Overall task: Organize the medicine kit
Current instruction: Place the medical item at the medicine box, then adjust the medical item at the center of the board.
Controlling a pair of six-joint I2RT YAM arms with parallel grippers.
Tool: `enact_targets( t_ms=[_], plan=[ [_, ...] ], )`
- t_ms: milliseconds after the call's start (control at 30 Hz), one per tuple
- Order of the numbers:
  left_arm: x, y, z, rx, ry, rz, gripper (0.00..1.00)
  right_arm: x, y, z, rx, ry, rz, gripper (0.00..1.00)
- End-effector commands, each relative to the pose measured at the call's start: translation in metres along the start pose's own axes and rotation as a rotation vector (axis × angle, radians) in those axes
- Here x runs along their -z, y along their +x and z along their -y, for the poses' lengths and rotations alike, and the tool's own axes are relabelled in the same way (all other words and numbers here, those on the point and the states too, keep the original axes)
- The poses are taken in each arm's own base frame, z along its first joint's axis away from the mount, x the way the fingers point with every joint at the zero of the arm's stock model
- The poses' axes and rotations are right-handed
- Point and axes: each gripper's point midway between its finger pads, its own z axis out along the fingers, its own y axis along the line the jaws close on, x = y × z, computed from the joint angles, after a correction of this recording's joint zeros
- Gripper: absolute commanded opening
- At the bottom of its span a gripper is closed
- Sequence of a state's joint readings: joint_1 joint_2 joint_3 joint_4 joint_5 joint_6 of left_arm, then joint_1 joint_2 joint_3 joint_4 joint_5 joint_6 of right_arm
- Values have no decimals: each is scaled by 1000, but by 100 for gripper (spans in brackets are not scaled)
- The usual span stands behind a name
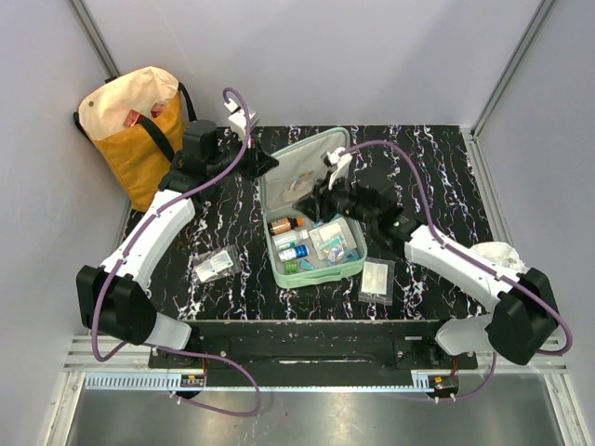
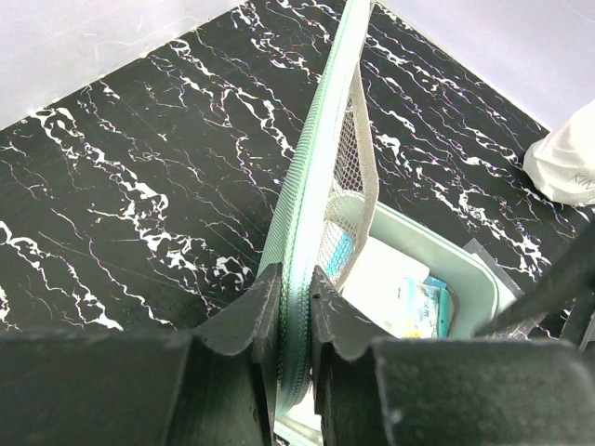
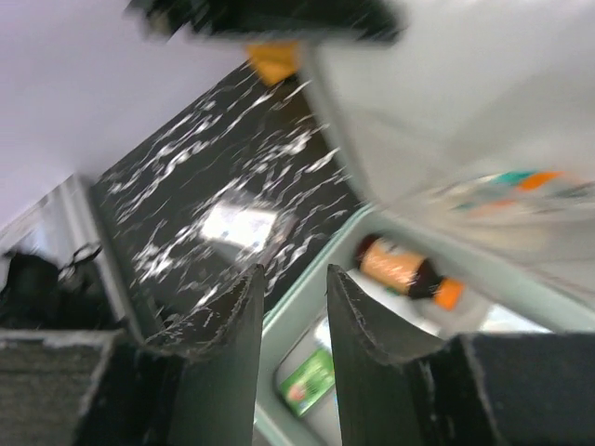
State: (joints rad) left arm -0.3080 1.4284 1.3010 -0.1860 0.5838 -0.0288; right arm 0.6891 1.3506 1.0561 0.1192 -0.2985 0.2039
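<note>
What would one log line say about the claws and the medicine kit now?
left claw: shut on medicine kit lid, lid upright | right claw: open, empty, over open kit | amber bottle: inside kit

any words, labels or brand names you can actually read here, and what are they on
Nothing can be read clearly.
White crumpled item: dark print at the frame edge, cut off, not readable.
Amber bottle in the medicine kit: label blurred.
White-and-blue bottle: label too small.
Green packet: blurred.
Left clear packet: print too small.
Right clear packet: print too small.
</note>
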Motion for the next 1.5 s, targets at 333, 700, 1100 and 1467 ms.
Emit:
enact_targets(
  t_ms=[333,700,1100,1467],
  plan=[
    [-5,9,3,71,23,-44,13,-28,127,-92,318,-393,-206,66],
    [1,6,5,55,22,-50,13,-88,172,-115,617,-582,-135,72],
    [1,9,5,57,25,-67,13,-152,207,-133,872,-642,-50,79],
    [2,6,10,60,53,-56,12,-190,252,-146,811,-816,-187,81]
  ],
)
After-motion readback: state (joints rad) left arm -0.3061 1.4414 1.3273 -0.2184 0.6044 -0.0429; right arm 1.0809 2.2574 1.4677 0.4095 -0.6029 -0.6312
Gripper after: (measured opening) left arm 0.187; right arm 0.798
